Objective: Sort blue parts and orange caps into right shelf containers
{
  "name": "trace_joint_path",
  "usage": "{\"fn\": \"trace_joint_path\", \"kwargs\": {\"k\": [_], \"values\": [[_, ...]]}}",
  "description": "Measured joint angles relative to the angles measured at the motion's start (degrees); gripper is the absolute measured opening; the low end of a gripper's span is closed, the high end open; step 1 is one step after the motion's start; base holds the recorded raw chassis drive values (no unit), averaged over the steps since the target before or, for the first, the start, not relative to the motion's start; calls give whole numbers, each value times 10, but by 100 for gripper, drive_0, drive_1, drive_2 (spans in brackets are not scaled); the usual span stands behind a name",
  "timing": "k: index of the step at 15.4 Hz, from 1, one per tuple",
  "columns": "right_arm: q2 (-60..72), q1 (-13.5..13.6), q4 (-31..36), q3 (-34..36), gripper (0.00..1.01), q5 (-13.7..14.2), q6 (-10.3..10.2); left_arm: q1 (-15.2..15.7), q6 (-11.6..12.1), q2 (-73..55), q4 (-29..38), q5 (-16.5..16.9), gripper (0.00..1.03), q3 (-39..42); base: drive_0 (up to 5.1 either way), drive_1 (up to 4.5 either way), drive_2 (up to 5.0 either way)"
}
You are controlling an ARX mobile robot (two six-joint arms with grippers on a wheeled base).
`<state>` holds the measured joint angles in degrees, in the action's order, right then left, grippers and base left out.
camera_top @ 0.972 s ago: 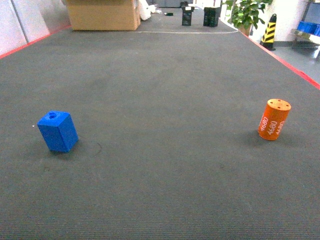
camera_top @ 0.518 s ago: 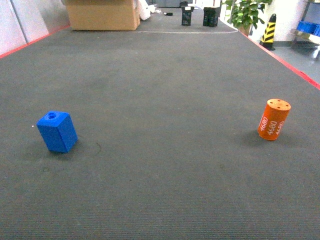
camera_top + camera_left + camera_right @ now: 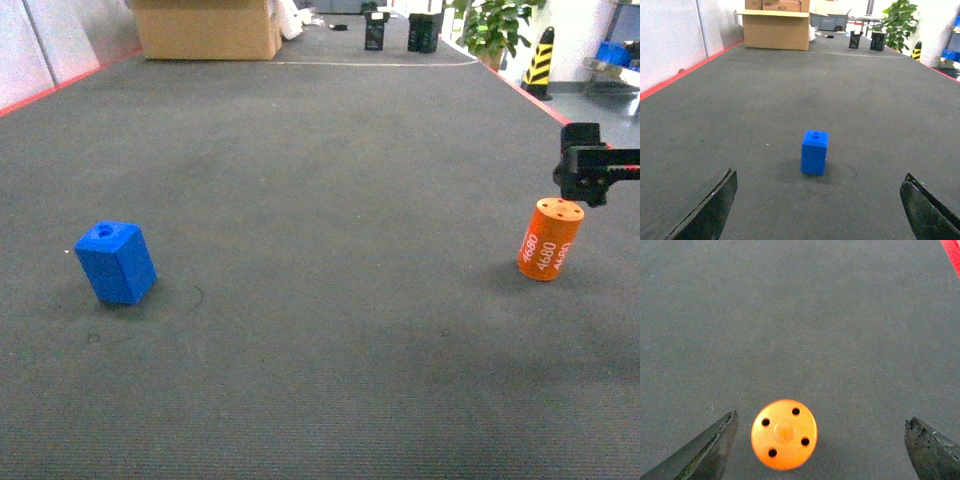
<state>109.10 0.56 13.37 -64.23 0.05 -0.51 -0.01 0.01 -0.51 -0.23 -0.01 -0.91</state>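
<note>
Blue part (image 3: 115, 262) standing on the dark carpet (image 3: 320, 330) near its left edge: bright-blue block, taller than wide, one round hole in the top face, turned so a vertical corner faces the head camera. In the left wrist view, same part (image 3: 814, 152) upright, well ahead of the left gripper (image 3: 817, 212), centred between two dark fingertips (image 3: 710, 210) spread wide at the lower corners; nothing held.

Orange cap (image 3: 548, 239) standing near the right edge of the carpet: upright cylinder, white "4680" lettering on the side, small dark holes in the flat top. In the right wrist view, cap (image 3: 784, 434) seen from straight above, four holes around a shallow centre dimple. Right gripper (image 3: 820, 450) poised above it, fingertips (image 3: 705, 452) parted wide, cap closer to the left one, touching neither. In the head view, black right gripper (image 3: 590, 165) entering from the right edge, just above and behind the cap.

Part and cap well apart, at opposite sides of the carpet. Cardboard box (image 3: 205, 28) at the far left end; plant (image 3: 490, 25) and striped cone (image 3: 540, 60) at the far right.
</note>
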Motion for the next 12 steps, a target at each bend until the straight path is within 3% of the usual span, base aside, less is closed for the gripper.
{"fn": "trace_joint_path", "kwargs": {"k": [2, 4, 7, 10, 12], "values": [[59, 7, -34, -68, 98, 6, -14, 0, 0, 0, 0, 0, 98, 0, 0, 0, 0], [99, 15, -45, -96, 98, 7, -14, 0, 0, 0, 0, 0, 98, 0, 0, 0, 0], [133, 29, -46, -99, 71, 26, -12, 0, 0, 0, 0, 0, 98, 0, 0, 0, 0], [132, 29, -23, -81, 44, 26, -12, 0, 0, 0, 0, 0, 98, 0, 0, 0, 0], [110, 29, -3, -50, 44, 17, -12, 0, 0, 0, 0, 0, 98, 0, 0, 0, 0]]}}
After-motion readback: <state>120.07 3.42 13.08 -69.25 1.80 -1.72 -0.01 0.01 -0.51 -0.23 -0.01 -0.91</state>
